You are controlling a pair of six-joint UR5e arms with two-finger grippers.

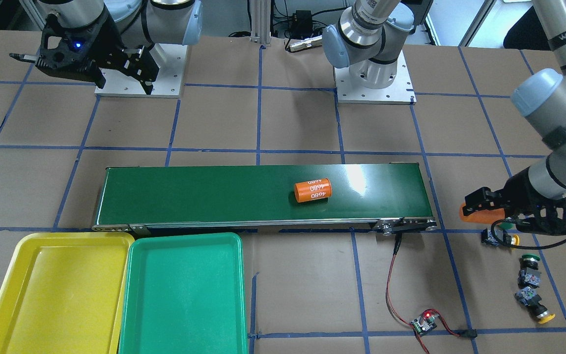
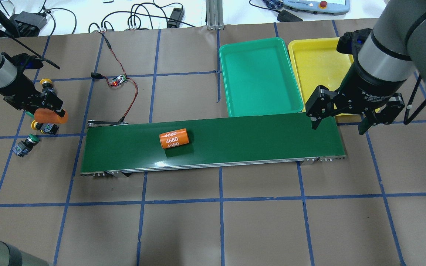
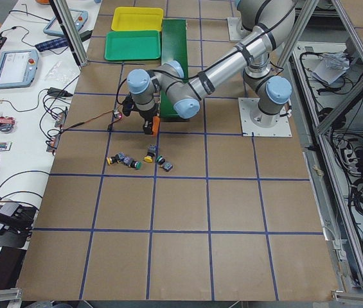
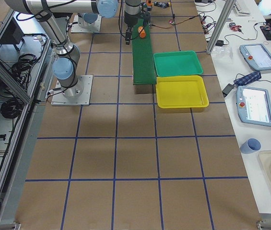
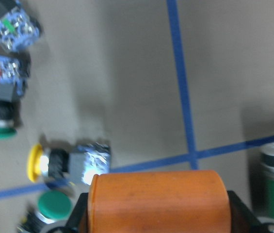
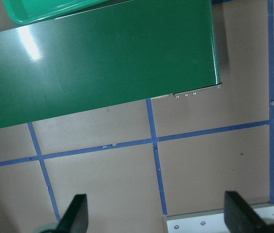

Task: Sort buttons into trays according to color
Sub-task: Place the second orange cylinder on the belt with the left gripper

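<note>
Orange tube (image 5: 156,199) up close, pinched tight in the left claw (image 2: 50,112), so no room for anything else. Just under it on the counter (image 2: 198,221), four buttons (image 5: 66,162) in a loose bunch, none in a tray yet. Closest one yellow-capped, lying on its side, long way matching the tube's, cap pointing away from the belt (image 2: 235,144). Right claw (image 2: 338,127) wide open and holding nothing, hanging by the belt's other end, next to the green tray (image 2: 257,74) and yellow tray (image 2: 316,55). Second tube (image 2: 174,138) lying on the belt. Left arm much nearer the buttons. Best guess for next: carry the tube over to the belt, then let go of it there.
</note>
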